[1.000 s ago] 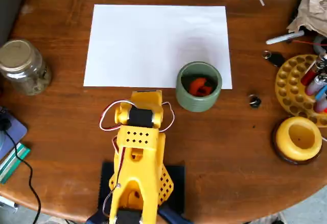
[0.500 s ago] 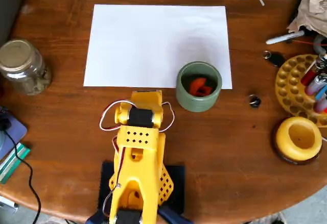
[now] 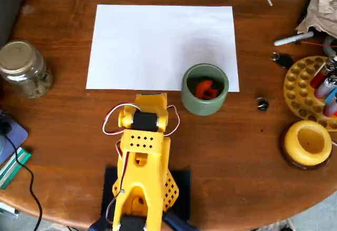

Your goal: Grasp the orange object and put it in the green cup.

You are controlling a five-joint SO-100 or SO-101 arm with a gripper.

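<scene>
The orange object (image 3: pixel 206 89) lies inside the upright green cup (image 3: pixel 205 104).

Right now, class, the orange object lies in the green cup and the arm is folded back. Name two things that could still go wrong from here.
1. The green cup sits close beside the folded yellow arm in the overhead view, overlapping the edge of the white paper. If the arm swings out again it may clip and tip the cup.
2. A tipped cup could spill the orange object.
</scene>
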